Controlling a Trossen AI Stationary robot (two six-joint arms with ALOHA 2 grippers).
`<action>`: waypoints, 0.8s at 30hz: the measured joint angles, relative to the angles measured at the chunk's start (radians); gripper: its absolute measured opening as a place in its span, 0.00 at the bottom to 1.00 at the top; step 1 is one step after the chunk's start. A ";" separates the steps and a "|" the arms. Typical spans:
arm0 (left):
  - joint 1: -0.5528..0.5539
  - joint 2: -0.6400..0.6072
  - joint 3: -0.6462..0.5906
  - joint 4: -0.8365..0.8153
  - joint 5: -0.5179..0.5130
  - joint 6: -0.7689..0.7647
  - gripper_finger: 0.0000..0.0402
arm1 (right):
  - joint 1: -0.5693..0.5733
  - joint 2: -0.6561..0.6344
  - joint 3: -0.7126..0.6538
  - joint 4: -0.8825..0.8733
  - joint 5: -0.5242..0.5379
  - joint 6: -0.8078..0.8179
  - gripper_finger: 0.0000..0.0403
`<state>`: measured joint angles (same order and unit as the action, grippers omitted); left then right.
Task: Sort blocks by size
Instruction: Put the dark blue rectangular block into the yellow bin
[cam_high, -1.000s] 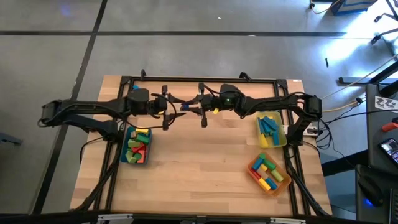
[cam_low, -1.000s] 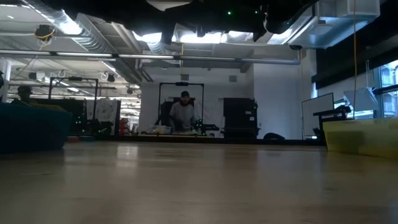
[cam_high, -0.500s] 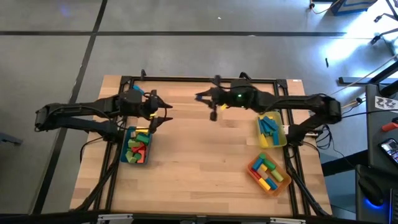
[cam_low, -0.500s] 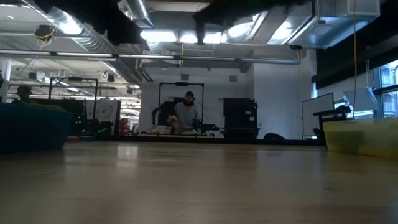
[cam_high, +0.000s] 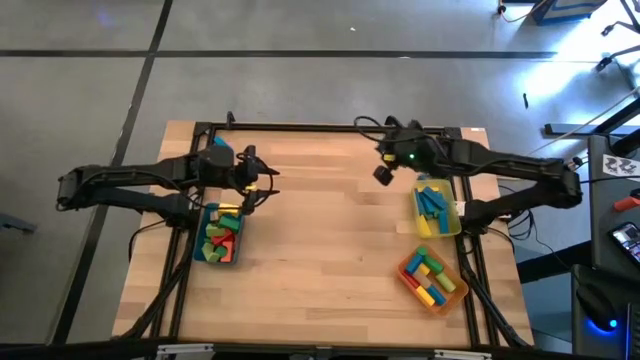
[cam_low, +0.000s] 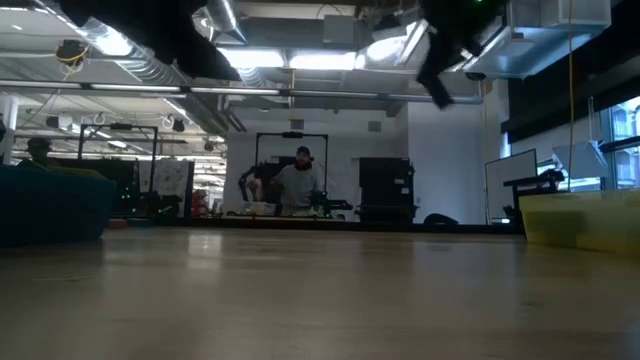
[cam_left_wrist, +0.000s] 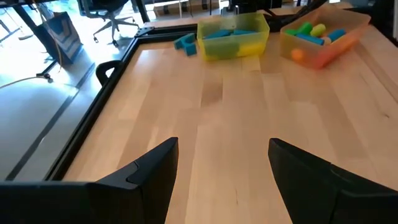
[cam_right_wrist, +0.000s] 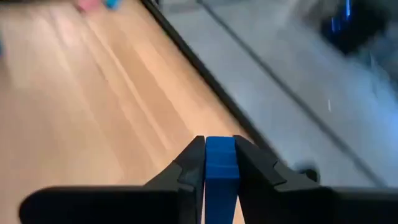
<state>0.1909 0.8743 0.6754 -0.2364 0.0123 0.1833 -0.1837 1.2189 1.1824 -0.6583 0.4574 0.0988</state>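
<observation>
My right gripper (cam_right_wrist: 221, 163) is shut on a small blue block (cam_right_wrist: 221, 158). In the high view it hangs (cam_high: 383, 174) high over the table's far right part, just left of the yellow tray (cam_high: 437, 211), which holds blue blocks. My left gripper (cam_left_wrist: 222, 167) is open with nothing between its fingers. It stands above the table's far left part (cam_high: 262, 181), just beyond the teal tray (cam_high: 220, 236), which holds red, green and yellow blocks. An orange tray (cam_high: 432, 281) with mixed blocks lies near the right front. My right gripper pinches the blue block's two flat sides (cam_right_wrist: 208, 163) between its two fingers. The block's narrow face shows between the fingertips. It is lifted well clear of the table, and the fingers slant downward.
A black frame (cam_high: 300, 128) runs along the table's far and side edges. A loose teal block (cam_left_wrist: 185, 42) lies beside the yellow tray (cam_left_wrist: 233, 36). The middle of the wooden top (cam_high: 320, 250) is bare. A person stands in the room beyond the table (cam_low: 297, 185).
My right gripper has carried the blue block from the table's far middle toward its right edge, turning as it went. My left gripper has drawn back a little toward the left edge and stays open.
</observation>
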 joint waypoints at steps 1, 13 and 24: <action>0.000 0.002 0.000 -0.001 0.000 0.000 0.59 | 0.000 -0.006 0.000 -0.062 0.009 0.052 0.17; 0.000 0.006 0.000 0.000 0.000 -0.001 0.59 | -0.052 0.002 -0.104 -0.529 0.028 0.576 0.17; 0.000 0.006 0.000 0.000 0.000 0.000 0.59 | -0.147 0.003 -0.378 -0.501 -0.216 0.680 0.17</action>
<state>0.1905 0.8799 0.6754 -0.2359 0.0123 0.1829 -0.3305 1.2217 0.8046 -1.1594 0.2417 0.7785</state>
